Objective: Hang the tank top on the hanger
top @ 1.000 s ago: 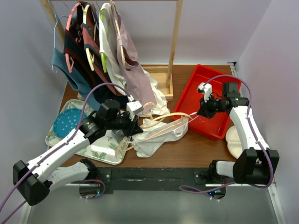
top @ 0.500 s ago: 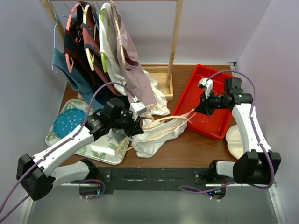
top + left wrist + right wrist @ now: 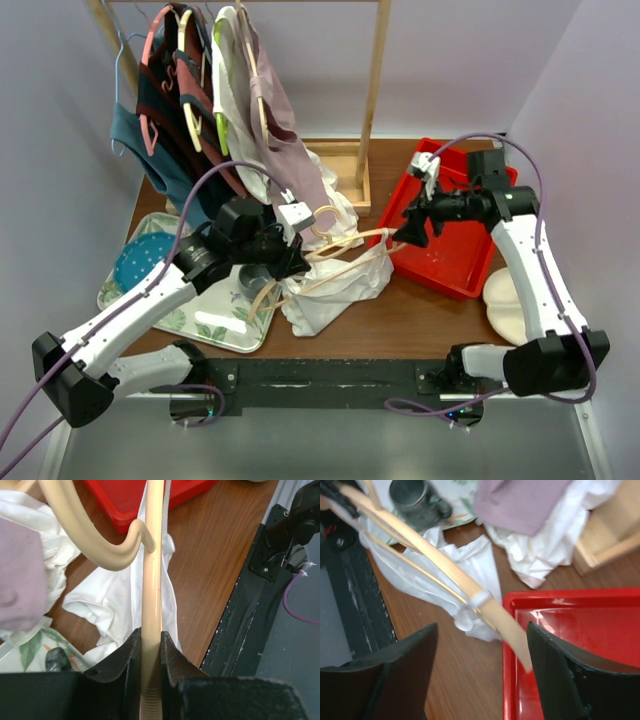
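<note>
My left jaws are clamped narrow on the hanger (image 3: pixel 151 580), pinching its cream bar with the hook curling just beyond them. That is the only hold on it. The hanger lies across the middle of the counter (image 3: pixel 430 320), one arm reaching right toward the red tray (image 3: pixel 600 630). The tank top (image 3: pixel 335 290) hangs from it in a bunch down onto the counter, just right of the flowered tray (image 3: pixel 215 325). One strap (image 3: pixel 481 600) is looped round the arm close to its free tip. My right jaws stand wide, with that tip between them and touching neither side as far as I can tell.

My worry is that strap. It sits so near the end that a dip of the tip, or a tug from the heaped cloth, could slide it off. A one-sided grip may also let the hanger swivel. If I close the right jaws carelessly, they could catch cloth rather than the arm.
</note>
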Robot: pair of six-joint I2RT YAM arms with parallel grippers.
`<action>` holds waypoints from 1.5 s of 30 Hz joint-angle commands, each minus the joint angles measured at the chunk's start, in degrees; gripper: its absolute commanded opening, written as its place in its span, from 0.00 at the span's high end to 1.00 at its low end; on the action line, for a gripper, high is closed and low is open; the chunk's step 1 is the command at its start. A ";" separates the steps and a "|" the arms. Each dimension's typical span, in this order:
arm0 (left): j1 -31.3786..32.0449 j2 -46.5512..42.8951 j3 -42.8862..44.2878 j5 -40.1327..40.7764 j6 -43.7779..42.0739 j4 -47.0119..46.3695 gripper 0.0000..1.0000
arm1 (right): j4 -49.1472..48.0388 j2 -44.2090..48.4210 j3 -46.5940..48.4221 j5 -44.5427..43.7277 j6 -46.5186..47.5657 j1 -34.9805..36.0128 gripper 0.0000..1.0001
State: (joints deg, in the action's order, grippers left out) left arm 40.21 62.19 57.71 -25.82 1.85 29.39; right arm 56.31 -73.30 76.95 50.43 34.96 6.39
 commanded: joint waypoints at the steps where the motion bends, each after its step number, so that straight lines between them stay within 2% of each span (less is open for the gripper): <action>1: -0.13 -1.99 8.28 7.26 -0.88 3.73 1.00 | -5.14 5.96 3.82 -1.56 -6.21 -9.28 0.21; 6: -0.39 -0.15 16.97 14.47 0.44 7.52 1.00 | -15.25 10.27 -0.99 -3.24 -15.78 -15.69 0.18; 10: -0.57 3.53 24.71 21.50 2.19 8.32 1.00 | -25.62 13.35 -11.61 -1.83 -21.07 -18.08 0.16; 15: -0.83 10.04 38.75 27.39 3.86 9.98 1.00 | -29.85 14.32 -20.59 -0.08 -22.30 -19.48 0.16; 21: -1.79 21.01 55.54 34.86 5.36 12.09 1.00 | -33.29 15.73 -25.44 1.77 -22.48 -20.54 0.16; 29: -5.83 27.80 67.52 38.13 5.45 12.71 1.00 | -33.73 16.61 -27.02 3.18 -22.83 -21.16 0.16; 32: -5.93 27.37 68.15 36.21 5.71 12.54 1.00 | -33.90 17.05 -27.11 3.27 -23.09 -21.16 0.16; 34: -5.93 25.01 66.22 32.09 5.71 11.75 1.00 | -33.82 17.05 -27.03 3.27 -23.09 -21.07 0.16; 38: -5.93 19.73 57.72 28.11 5.54 11.75 1.00 | -33.64 16.78 -26.94 3.35 -23.09 -21.16 0.16; 41: -6.02 15.25 52.35 28.89 5.27 12.45 1.00 | -33.64 16.52 -26.85 3.35 -23.09 -21.16 0.16; 45: -6.02 11.99 49.43 33.28 4.22 14.20 1.00 | -33.55 16.34 -26.94 3.18 -23.01 -21.16 0.16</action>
State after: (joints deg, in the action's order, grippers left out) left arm 34.85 78.54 108.86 3.25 6.46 45.52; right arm 24.64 -57.23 50.11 52.10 12.62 -14.55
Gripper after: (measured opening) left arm 0.192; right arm 0.842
